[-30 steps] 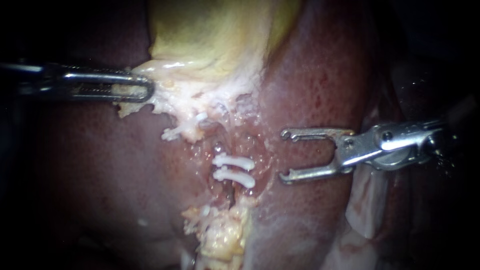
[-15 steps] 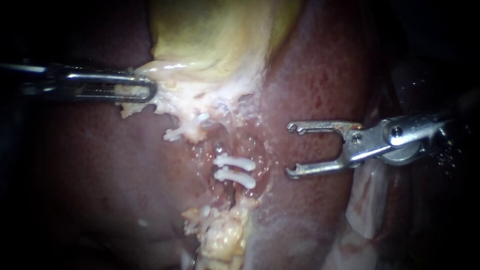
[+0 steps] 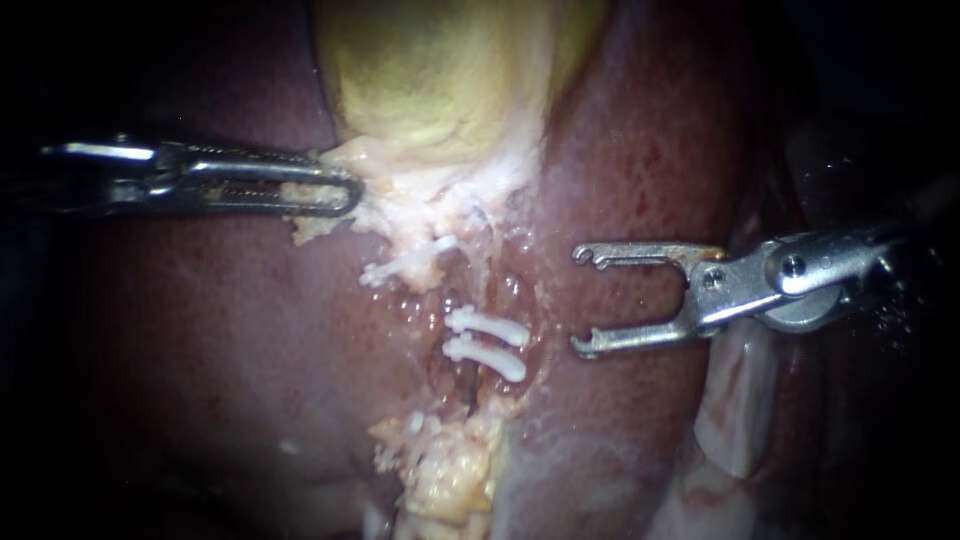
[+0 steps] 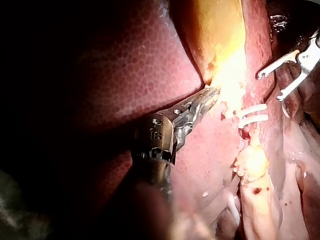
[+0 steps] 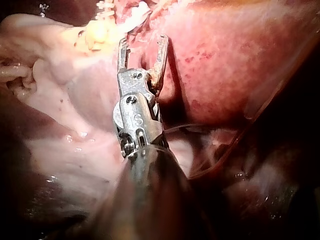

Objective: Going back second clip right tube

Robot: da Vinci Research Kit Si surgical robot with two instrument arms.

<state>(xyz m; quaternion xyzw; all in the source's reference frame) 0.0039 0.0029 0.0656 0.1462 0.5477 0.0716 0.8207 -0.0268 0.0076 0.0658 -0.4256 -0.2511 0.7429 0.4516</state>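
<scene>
The left instrument (image 3: 335, 192) came in from the left with its jaws clamped on the pale tissue (image 3: 400, 210) just under the yellow-green gallbladder (image 3: 440, 80), holding it out to the side; the left wrist view showed the same grip at the gallbladder's foot. The right instrument (image 3: 600, 300) lay over the liver (image 3: 650, 150) with its two hooked jaws wide apart and nothing between them, near the clips but clear of them; the right wrist view confirmed the gap and showed no clip loaded. The second clip (image 3: 485, 358) sat just below the first clip (image 3: 487, 325), the two white bars lying side by side across the right tube (image 3: 470, 338) in the wet groove between liver and fat (image 3: 440, 470); the tube itself was mostly hidden by them. A third clip (image 3: 400, 265) lay on a strand further left, apart from the pair. I judged the clips to be light and stiff, closed on a tube that was soft, slick and easily torn; any nudge to a bar would lever on the tube, so neither clip was a place to take hold. If a hold were needed, the pale tissue above, where the left jaws already had it, looked safest; the right instrument's way out seemed best straight back along its shaft, jaws clear of the liver's surface.
</scene>
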